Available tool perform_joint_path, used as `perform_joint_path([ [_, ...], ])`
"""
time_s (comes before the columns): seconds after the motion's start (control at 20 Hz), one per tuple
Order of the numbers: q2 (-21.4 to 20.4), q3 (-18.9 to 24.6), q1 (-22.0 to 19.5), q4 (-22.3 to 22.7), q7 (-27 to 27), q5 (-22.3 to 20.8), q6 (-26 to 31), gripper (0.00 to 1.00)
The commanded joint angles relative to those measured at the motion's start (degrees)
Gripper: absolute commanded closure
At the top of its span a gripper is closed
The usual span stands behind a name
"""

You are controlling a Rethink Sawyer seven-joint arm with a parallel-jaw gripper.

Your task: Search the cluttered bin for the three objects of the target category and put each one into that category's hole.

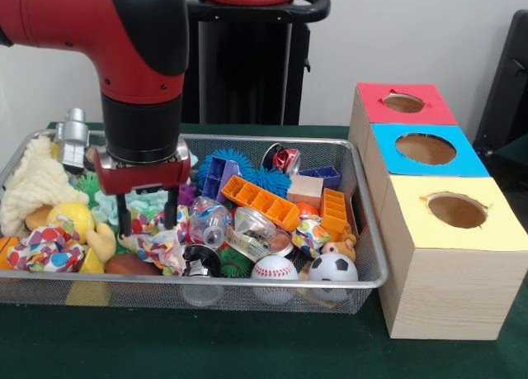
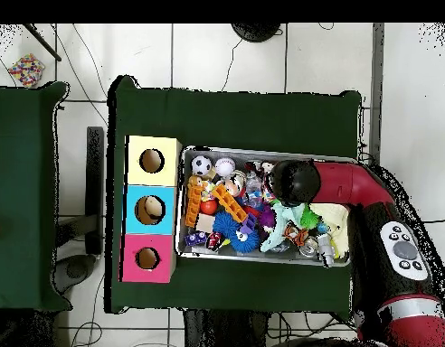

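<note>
The wire-mesh bin (image 1: 370,255) is full of toys; it also shows in the overhead view (image 2: 262,257). My gripper (image 1: 148,226) is open, its two black fingers (image 1: 124,215) dipped into the clutter at the bin's left. They straddle the top of a dotted paper wad (image 1: 162,248). A second dotted wad (image 1: 45,248) lies at the bin's left front. A third (image 1: 311,233) lies right of centre, by the orange tray. The round hole (image 1: 456,210) in the yellow-topped box is to the bin's right, also seen from overhead (image 2: 152,161). In the overhead view the arm (image 2: 294,181) hides the gripper.
Blue-topped (image 1: 426,149) and red-topped (image 1: 403,103) boxes stand behind the yellow one. The bin also holds a baseball (image 1: 274,268), a soccer ball (image 1: 332,267), orange trays (image 1: 260,201), a cream cloth (image 1: 33,181), a mint cloth (image 1: 111,206) and a toy robot (image 1: 74,135).
</note>
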Motion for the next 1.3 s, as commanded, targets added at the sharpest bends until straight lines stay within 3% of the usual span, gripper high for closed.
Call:
perform_joint_path([
  [0.05,3.99,-0.08,-0.65,-1.11,4.3,2.65,4.12,0.0],
  [0.9,3.01,-0.74,-0.05,0.08,3.03,1.4,-0.15,0.0],
  [1.3,3.55,-1.15,0.49,-1.09,2.97,1.43,1.42,0.0],
])
